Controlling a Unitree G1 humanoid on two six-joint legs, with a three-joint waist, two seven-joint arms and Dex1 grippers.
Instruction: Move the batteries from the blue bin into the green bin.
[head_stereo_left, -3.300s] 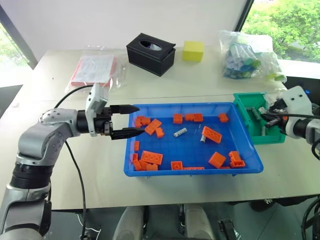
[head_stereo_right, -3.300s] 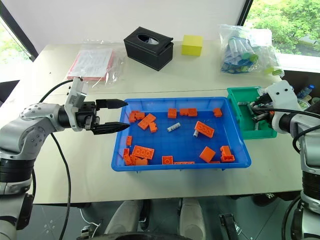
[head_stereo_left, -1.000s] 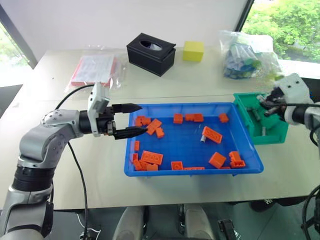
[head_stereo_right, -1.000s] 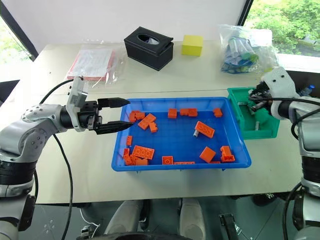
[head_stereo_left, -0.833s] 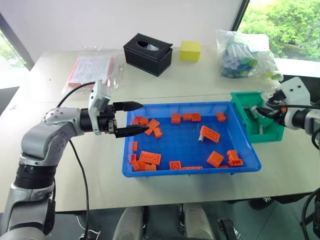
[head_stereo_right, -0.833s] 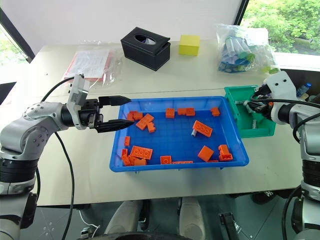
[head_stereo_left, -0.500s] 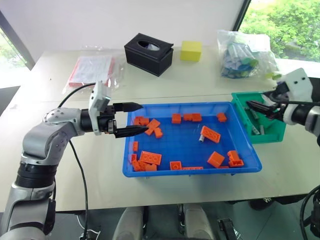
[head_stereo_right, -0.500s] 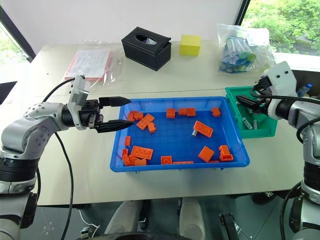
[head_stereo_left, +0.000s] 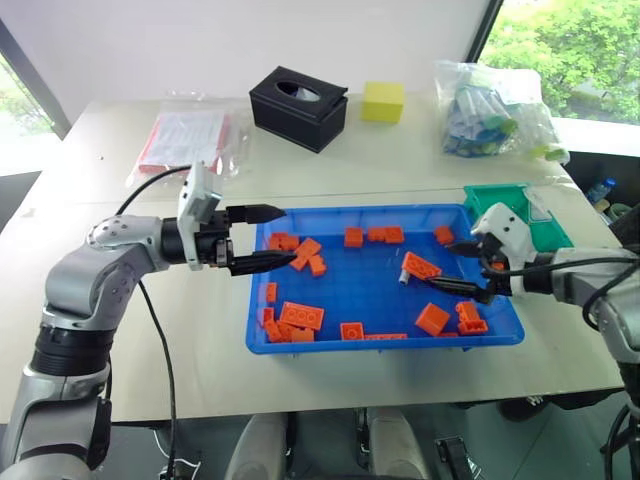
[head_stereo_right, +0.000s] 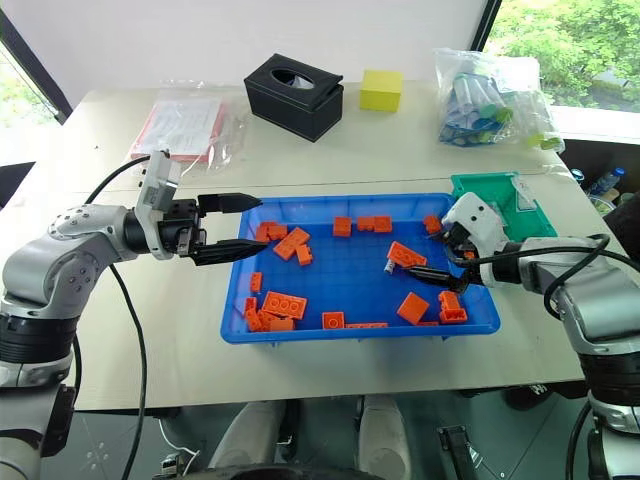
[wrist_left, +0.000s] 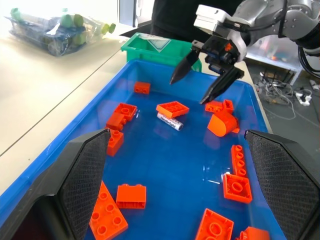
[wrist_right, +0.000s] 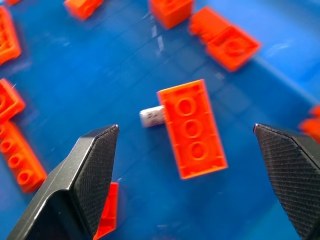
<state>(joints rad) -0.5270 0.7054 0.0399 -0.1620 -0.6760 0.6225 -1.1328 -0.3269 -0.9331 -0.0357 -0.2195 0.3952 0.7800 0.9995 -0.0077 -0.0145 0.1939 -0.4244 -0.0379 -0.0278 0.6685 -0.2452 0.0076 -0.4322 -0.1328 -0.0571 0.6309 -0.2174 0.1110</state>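
Jaws wide over battery (half-hidden under orange brick)

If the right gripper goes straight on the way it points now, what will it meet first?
Probably the long orange studded brick lying over the small silver battery in the blue plastic bin; the right gripper, fingers open, aims there, though depth is unclear.

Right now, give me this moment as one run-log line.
right tool: open, over blue bin | target: battery partly under orange brick | left tool: open, at bin's left edge | green bin: beside blue bin
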